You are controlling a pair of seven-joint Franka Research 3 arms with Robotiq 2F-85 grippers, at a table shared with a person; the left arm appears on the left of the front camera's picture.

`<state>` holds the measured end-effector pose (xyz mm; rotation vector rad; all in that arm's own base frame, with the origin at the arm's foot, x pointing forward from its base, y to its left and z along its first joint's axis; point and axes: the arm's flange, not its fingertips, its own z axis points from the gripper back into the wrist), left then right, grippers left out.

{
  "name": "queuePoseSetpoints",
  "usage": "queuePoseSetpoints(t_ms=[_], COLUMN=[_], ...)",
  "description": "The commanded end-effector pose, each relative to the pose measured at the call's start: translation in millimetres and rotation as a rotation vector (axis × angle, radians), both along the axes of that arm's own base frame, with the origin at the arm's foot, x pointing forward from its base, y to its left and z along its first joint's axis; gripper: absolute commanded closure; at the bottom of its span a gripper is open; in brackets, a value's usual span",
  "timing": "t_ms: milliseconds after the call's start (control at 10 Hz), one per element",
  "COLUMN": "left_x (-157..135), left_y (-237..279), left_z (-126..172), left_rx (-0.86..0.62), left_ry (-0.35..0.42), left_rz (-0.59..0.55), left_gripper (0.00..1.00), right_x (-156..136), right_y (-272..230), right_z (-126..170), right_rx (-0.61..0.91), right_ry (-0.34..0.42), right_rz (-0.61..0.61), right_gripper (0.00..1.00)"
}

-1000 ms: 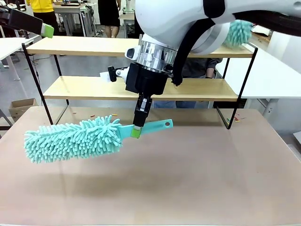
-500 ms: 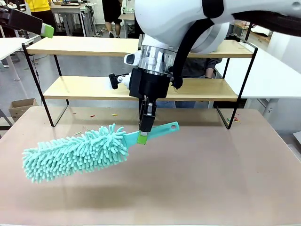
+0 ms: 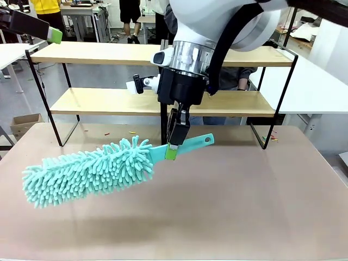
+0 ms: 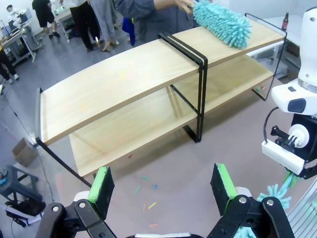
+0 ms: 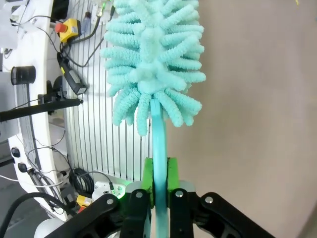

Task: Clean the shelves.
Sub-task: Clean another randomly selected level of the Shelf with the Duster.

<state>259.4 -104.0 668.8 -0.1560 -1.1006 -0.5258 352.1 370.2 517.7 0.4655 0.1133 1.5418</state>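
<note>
Cardboard box [image 3: 24, 122] beside table [image 3: 261, 206]

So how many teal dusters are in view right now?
2: one duster clamped by its handle in the right tool above the table; a second duster on the shelves' top board, under a person's hand.

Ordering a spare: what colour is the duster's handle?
Teal, like its fluffy head; duster handle shows best in the right wrist view.

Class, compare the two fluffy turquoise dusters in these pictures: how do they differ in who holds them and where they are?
The fluffy turquoise duster with the flat plastic handle is clamped in the right pincer; the second fluffy turquoise duster is in a person's hand. The first hangs tilted above the brown table; the second lies on the top light-wood shelf board. Both have the same shaggy turquoise head.
</note>
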Motion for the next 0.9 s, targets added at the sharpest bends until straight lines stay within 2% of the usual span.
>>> queuePoseSetpoints(t_ms=[0, 800], left_x=[0.3, 0.3], left_y=[1.5, 1.5], left_z=[-1.9, -1.9], left_rx=[0.001, 0.001], left_ry=[0.002, 0.002], left_rz=[0.000, 0.000], left_gripper=[0.00, 0.00], right_x=[-1.9, 4.2], right_y=[-0.9, 1.0], right_z=[6.5, 0.5], right_rx=[0.004, 0.004], right_ry=[-0.018, 0.001], right_rz=[0.006, -0.003], right_gripper=[0.88, 0.88])
